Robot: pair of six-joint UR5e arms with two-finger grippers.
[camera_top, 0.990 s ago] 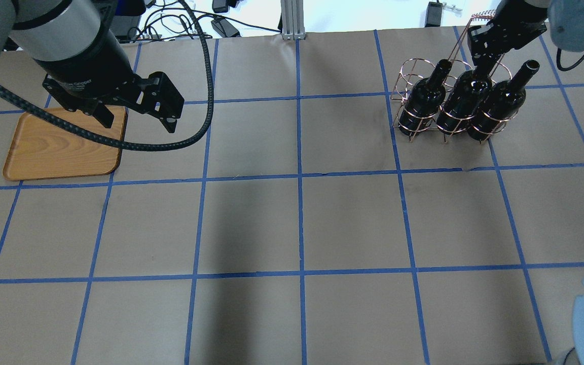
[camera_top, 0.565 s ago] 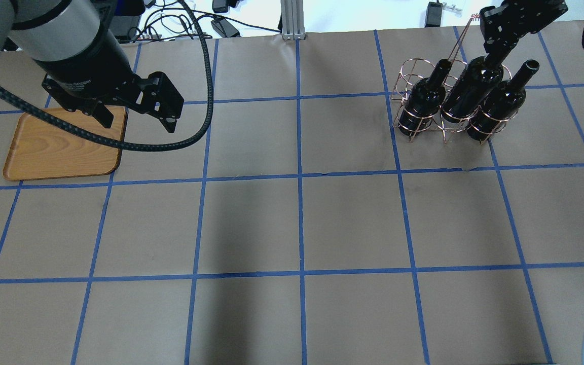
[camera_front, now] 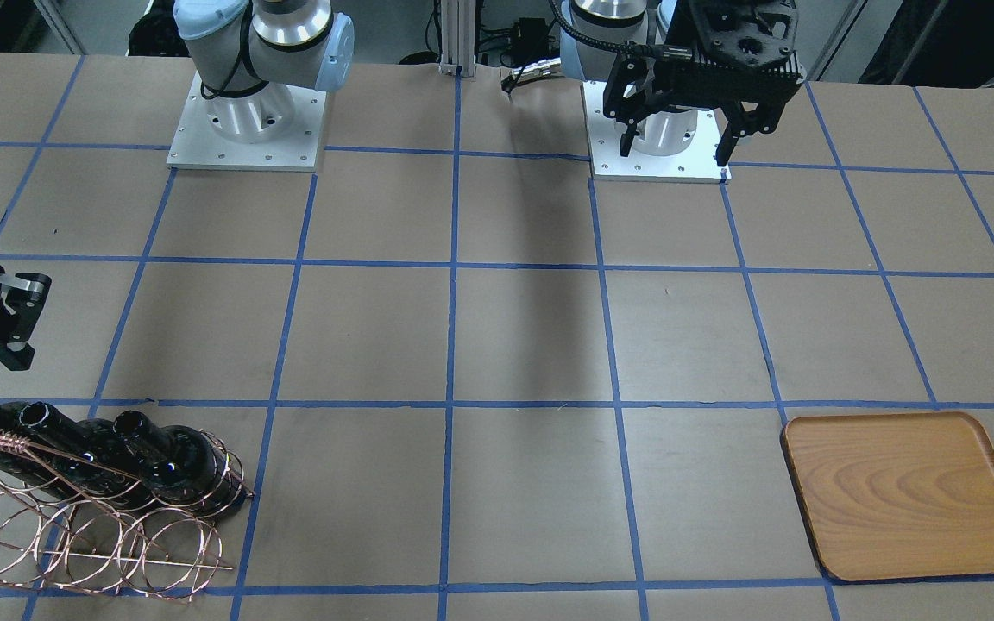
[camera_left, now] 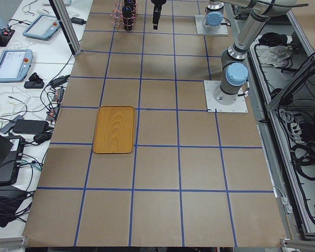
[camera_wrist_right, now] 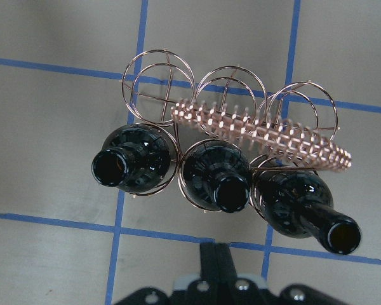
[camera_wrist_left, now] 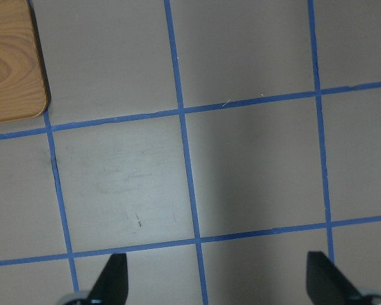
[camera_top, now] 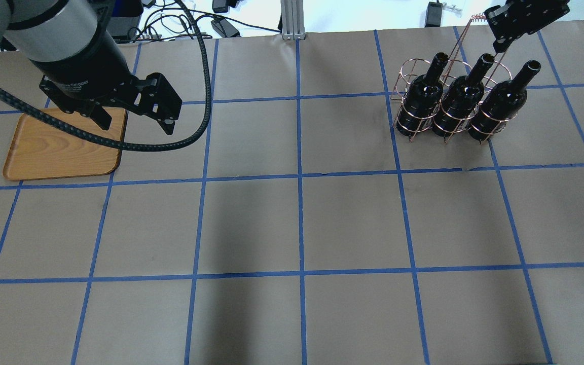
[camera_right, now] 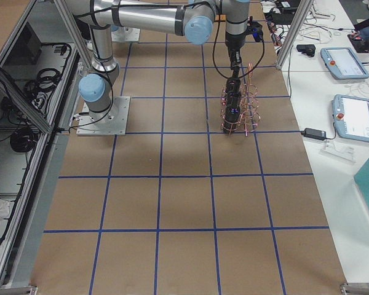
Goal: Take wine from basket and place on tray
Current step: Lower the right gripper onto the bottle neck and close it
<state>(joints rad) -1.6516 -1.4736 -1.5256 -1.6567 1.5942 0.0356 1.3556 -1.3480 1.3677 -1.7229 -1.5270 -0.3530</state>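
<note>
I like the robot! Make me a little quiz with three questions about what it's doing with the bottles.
1. True or false: a bottle is standing on the tray.
2. How many wine bottles are in the basket? A) two B) three C) four
3. Fill in the gap: the left gripper is ____ and has nothing in it.

Key: 1) false, the tray has no bottle on it. 2) B, three. 3) open.
</note>
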